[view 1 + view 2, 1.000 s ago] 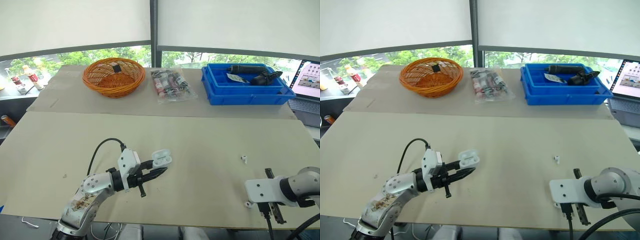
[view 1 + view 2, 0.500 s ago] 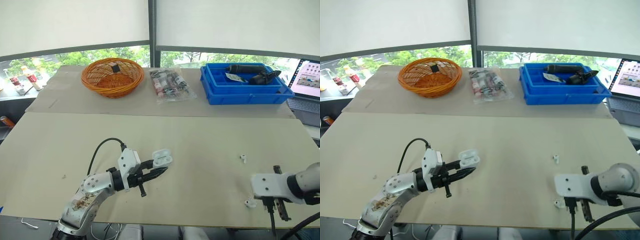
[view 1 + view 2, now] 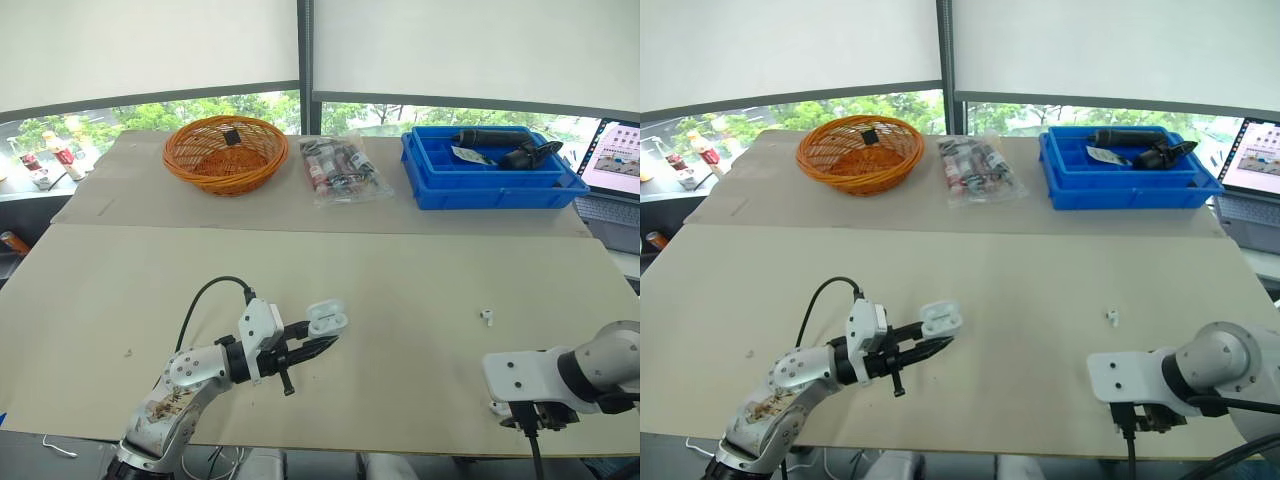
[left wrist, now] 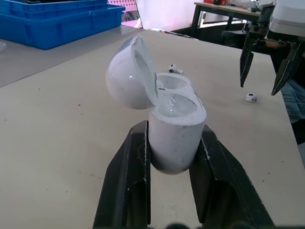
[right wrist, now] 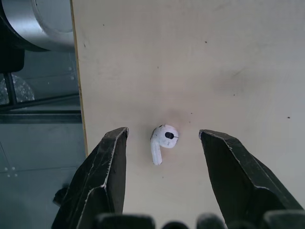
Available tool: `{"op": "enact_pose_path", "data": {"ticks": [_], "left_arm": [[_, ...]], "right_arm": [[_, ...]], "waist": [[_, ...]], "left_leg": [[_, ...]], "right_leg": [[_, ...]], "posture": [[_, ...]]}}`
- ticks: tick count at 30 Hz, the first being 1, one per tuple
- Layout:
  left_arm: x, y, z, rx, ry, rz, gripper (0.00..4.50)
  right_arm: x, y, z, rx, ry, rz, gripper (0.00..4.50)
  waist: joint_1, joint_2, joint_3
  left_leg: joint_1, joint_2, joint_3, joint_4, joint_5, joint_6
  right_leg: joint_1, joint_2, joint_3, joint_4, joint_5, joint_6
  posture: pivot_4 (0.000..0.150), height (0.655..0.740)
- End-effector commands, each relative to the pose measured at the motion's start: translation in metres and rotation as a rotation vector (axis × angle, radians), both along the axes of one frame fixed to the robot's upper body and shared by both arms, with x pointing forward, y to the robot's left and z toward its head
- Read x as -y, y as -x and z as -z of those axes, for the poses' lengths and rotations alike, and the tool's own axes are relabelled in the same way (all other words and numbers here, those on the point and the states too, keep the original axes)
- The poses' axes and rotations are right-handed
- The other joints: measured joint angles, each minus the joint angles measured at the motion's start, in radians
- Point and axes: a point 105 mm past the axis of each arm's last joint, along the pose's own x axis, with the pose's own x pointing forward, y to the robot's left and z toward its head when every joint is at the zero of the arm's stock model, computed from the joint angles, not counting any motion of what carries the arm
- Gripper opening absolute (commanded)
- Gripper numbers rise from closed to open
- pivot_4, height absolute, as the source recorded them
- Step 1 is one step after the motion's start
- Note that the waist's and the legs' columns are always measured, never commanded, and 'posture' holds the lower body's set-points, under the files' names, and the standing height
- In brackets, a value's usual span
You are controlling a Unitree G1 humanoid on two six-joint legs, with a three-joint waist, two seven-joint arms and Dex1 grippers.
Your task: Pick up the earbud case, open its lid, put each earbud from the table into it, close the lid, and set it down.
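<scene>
Your left hand (image 4: 174,138): clenched on the earbud case (image 3: 327,318), one black finger pressed on each side of its lower half, and holding it up off the bench (image 3: 420,270).
Case: upright in that hand with the lid swung open and tipped back on its hinge, so you look into the two wells.
Your right hand (image 5: 163,132): released, with its fingers spread and pointing down at the bench close to the near edge.
Near earbud (image 5: 162,140): lying on the bench in the gap between the right hand's fingers, touching neither. You cannot tell how far above the surface the fingertips are.
Far earbud (image 3: 487,316): on the bench beyond the right hand, apart from it, and well to the right of the left hand.
Surface: a plain tan board with a few small dark specks. A second tan board butts against it on the far side of both hands.
Far board: an orange wicker basket (image 3: 226,152) far beyond the left hand, a clear packet (image 3: 340,170) of small items beside it, and a blue tray (image 3: 490,180) holding black tools (image 3: 500,145) far beyond the right hand.
Room: windows with white blinds drawn most of the way down and green trees showing below them. An open laptop (image 3: 618,150) sits past the blue tray, and small bottles (image 3: 65,155) stand by the window far left of the basket.
</scene>
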Motion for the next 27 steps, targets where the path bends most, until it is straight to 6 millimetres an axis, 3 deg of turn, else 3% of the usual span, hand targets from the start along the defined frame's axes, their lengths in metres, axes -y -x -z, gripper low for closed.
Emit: {"op": "enact_pose_path", "data": {"ticks": [1,20,27], "left_arm": [[0.003,0.003,-0.008,0.047,0.011,0.01,0.59],[0.003,0.004,-0.007,0.042,0.012,0.011,0.59],[0.004,0.004,-0.007,0.041,0.013,0.014,0.59]], "right_arm": [[-0.002,-0.005,0.002,0.028,0.019,-0.005,2.68],[0.007,-0.001,0.022,-0.018,0.025,0.08,2.68],[0.005,0.001,0.022,-0.025,0.01,0.09,0.46]], "waist": [[0.0,0.0,0.0],[0.0,0.0,0.0],[-0.007,-0.002,-0.001]], "left_leg": [[0.0,0.0,0.0,0.0,0.0,0.0],[0.0,0.0,0.0,0.0,0.0,0.0],[0.0,0.0,0.0,0.0,0.0,0.0]], "right_leg": [[0.0,0.0,0.0,0.0,0.0,0.0],[0.0,0.0,0.0,0.0,0.0,0.0],[0.0,0.0,0.0,0.0,0.0,0.0]], "posture": [[0.15,0.7114],[0.15,0.7114],[0.15,0.7114]]}}
